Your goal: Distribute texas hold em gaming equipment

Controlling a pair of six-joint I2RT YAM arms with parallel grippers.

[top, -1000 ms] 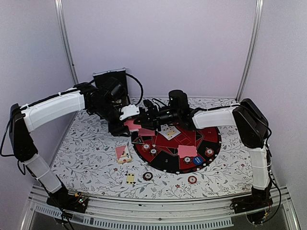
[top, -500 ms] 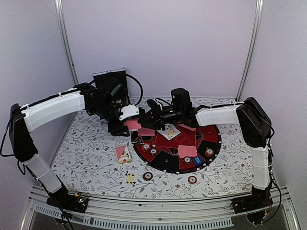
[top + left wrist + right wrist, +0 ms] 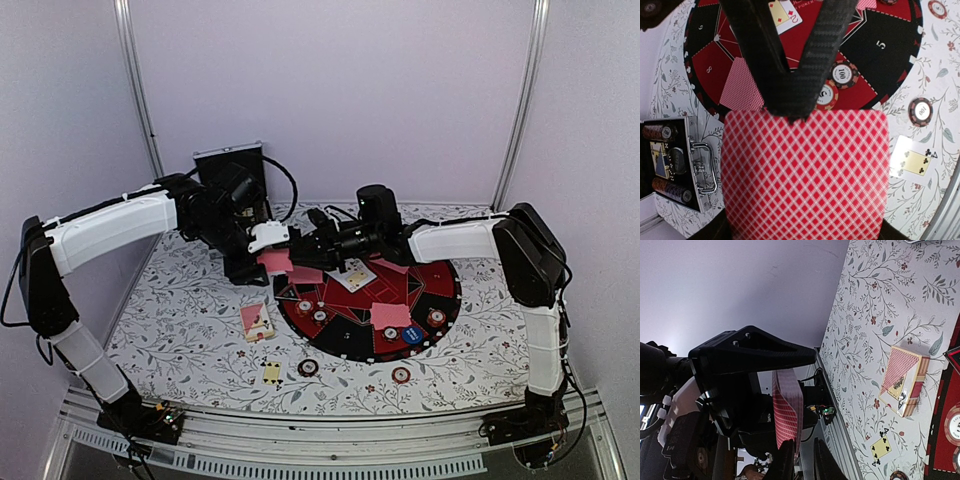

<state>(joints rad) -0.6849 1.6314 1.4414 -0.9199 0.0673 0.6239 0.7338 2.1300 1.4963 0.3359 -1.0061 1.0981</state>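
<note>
I am gripping the pink-backed cards (image 3: 805, 170) tight in the left fingers (image 3: 822, 60), above the tabletop (image 3: 180, 340) just off the ten o'clock rim of the round board (image 3: 447, 290). The right fingers (image 3: 786, 465) are meeting the stack's edge with only a narrow gap; I cannot tell whether they are pinching a card. To peel well, I am aiming to catch one card only, sliding it flat toward three o'clock while the left side is bracing the rest.

A chip (image 3: 844, 74) reads "100". The round mat (image 3: 892, 67) bears "5" on a black wedge and "8" on a red one.
</note>
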